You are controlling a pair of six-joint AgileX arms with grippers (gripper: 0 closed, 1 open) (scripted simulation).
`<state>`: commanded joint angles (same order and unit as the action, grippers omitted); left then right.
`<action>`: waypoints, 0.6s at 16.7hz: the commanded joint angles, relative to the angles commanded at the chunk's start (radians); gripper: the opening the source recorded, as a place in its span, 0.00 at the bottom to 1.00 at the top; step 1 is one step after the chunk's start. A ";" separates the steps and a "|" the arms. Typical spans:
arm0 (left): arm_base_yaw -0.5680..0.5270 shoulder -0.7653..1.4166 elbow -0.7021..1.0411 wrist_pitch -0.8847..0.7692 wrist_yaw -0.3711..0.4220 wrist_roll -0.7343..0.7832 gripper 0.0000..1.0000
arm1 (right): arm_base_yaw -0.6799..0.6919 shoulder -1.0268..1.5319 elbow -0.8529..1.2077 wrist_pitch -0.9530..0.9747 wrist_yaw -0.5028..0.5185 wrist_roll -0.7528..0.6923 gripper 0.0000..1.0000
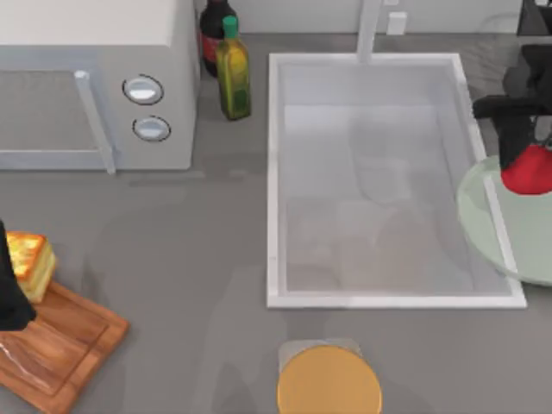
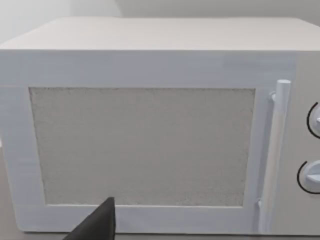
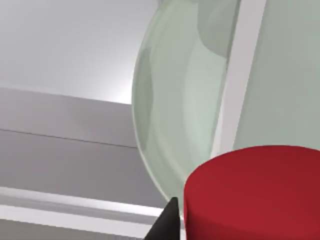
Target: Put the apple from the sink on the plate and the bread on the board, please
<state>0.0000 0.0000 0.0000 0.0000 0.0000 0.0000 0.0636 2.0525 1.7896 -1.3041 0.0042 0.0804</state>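
Right gripper (image 1: 528, 159) pinches the apple (image 1: 530, 170) over the plate (image 1: 492, 226): placing step, release is due. Left gripper (image 1: 13, 297) is beside the bread (image 1: 31, 264) at the board (image 1: 65, 345); grip state cannot be told.

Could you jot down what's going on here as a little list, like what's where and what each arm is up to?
apple: red, over the plate's edge, under the right tool
plate: pale green, overlapping the sink's right rim
sink: nothing inside
bread: at the board's upper left end
board: table's lower left
right tool: above the apple
left tool: beside the bread
microwave: upper left, door shut
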 joint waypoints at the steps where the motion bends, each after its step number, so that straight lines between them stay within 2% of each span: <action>1: 0.000 0.000 0.000 0.000 0.000 0.000 1.00 | -0.007 0.000 0.002 -0.005 -0.002 -0.007 0.00; 6: 0.000 0.000 0.000 0.000 0.000 0.000 1.00 | -0.009 0.000 0.002 -0.007 -0.002 -0.009 0.00; 10: 0.000 0.000 0.000 0.000 0.000 0.000 1.00 | -0.009 0.000 0.002 -0.007 -0.002 -0.009 0.30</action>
<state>0.0000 0.0000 0.0000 0.0000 0.0000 0.0000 0.0541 2.0522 1.7921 -1.3107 0.0018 0.0715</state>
